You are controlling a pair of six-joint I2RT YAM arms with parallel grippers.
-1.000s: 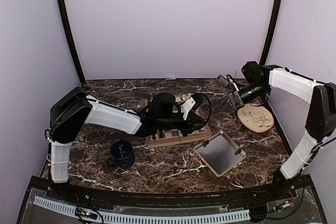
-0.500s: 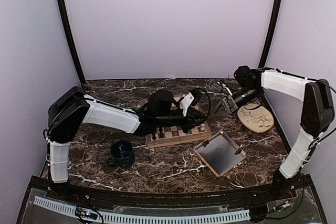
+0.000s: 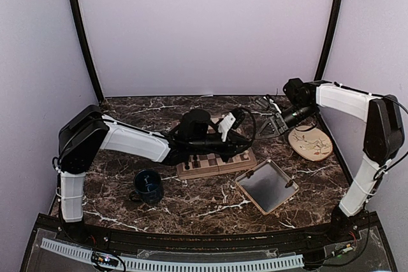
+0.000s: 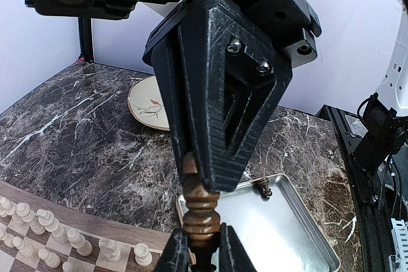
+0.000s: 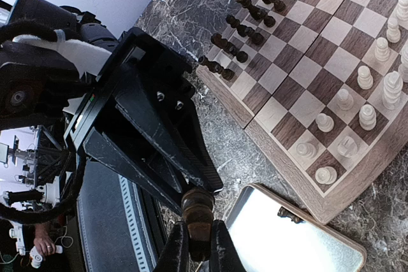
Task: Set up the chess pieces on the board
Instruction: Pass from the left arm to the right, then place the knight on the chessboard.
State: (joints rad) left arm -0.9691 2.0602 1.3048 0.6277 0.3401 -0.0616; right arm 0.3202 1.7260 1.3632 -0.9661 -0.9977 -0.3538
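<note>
In the left wrist view a dark brown chess piece (image 4: 201, 208) stands upright between the pads of my left gripper (image 4: 196, 246), which is shut on its lower part. My right gripper's black fingers (image 4: 223, 93) come down from above and clamp the top of the same piece. The right wrist view shows that piece (image 5: 197, 211) pinched in my right gripper (image 5: 196, 246), with the left gripper's fingers (image 5: 159, 125) on its other end. Both grippers meet above the right edge of the board (image 3: 213, 169). Dark pieces (image 5: 252, 4) and white pieces (image 5: 366, 116) stand in rows on the board (image 5: 281, 161).
A grey tray (image 3: 266, 186) lies right of the board, with two small dark pieces (image 4: 262, 187) at its rim. A round beige plate (image 3: 310, 143) sits at the far right. A dark blue mug (image 3: 148, 186) stands near the left front.
My right gripper swung left to the left gripper and shut on the top of the dark piece. The left arm lifted a little earlier, then held still.
</note>
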